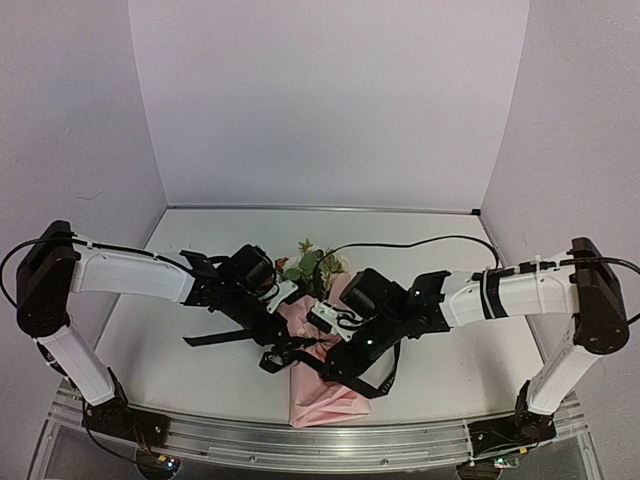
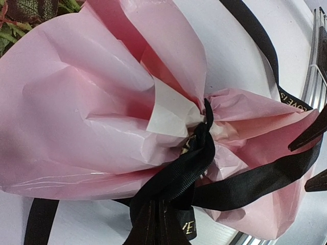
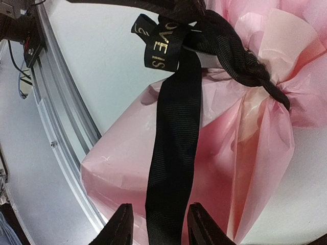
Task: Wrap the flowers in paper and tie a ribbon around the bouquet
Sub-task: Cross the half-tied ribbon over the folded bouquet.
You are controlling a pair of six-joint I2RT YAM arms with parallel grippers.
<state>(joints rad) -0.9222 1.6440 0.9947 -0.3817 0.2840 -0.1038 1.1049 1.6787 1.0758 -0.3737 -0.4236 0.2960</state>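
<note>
L grip [image 1: 279,340]: fully closed, pinching ribbon [image 3: 171,153] bunch by knot.
R grip [image 3: 158,224]: sitting part-open, ribbon tail running btwn fingers.
Bouquet [image 1: 322,392]: lying on table [image 1: 170,385] btwn arms, ribbon cinching paper [image 2: 76,102].

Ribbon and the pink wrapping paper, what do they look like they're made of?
The ribbon looks like woven grosgrain fabric: matte black, fine cross ribs, gold printed lettering. The paper seems thin pink wrapping tissue, slightly glossy with soft creases; possibly coated, hard to tell.
</note>
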